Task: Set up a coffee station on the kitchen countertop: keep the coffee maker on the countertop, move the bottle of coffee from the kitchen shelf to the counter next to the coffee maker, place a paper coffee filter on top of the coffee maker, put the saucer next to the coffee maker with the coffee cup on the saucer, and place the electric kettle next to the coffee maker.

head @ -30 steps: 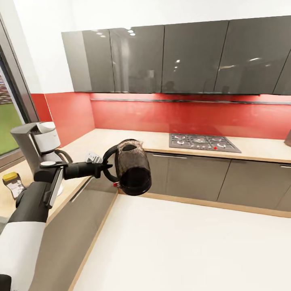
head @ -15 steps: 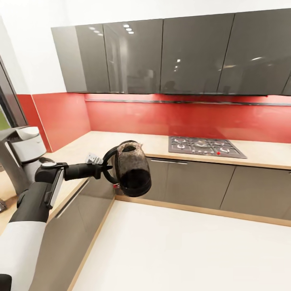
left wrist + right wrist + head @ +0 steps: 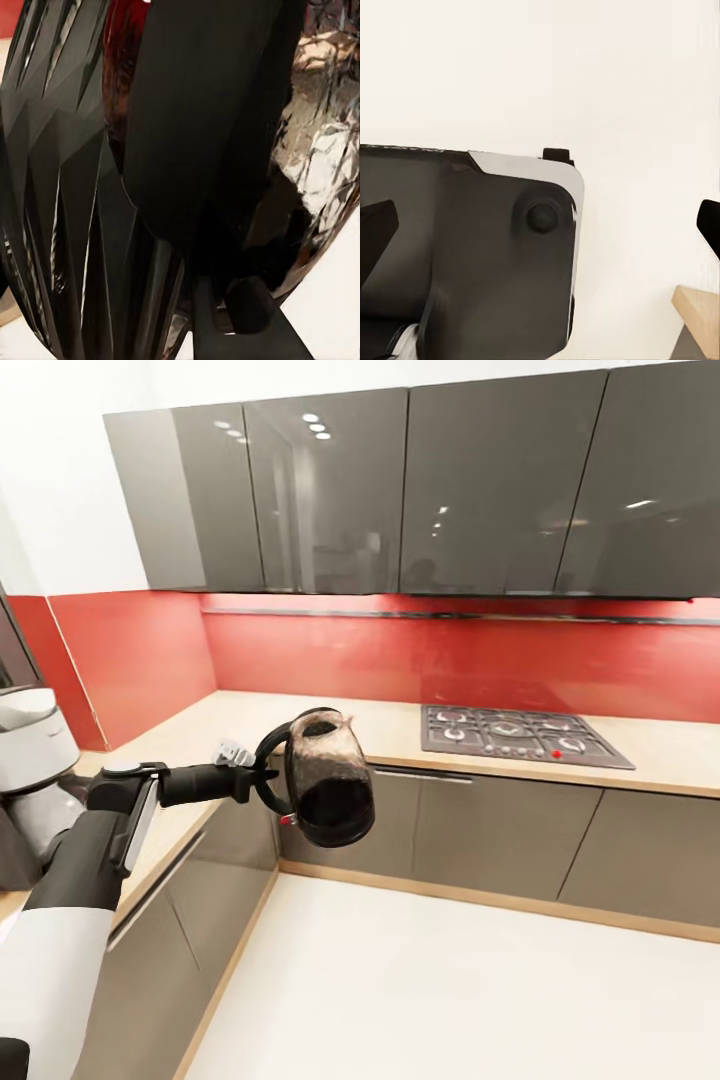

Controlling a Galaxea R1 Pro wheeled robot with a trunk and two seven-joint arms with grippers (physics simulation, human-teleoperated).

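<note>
Mid-task: left gripper (image 3: 250,778) clamped on the electric kettle (image 3: 328,777) by its handle, carried upright above the floor, not yet beside the coffee maker (image 3: 28,780); right gripper's opening unreadable.

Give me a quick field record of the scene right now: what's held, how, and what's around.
held: kettle, in left gripper by its loop handle
kettle pose: about upright, in the air off the countertop edge
coffee maker: at far left, on the countertop
hob: set in the countertop, at right
right gripper: fingertips apart, nothing between

Left gripper (image 3: 262,777) clamps electric kettle (image 3: 328,778) handle, kettle about upright
</note>
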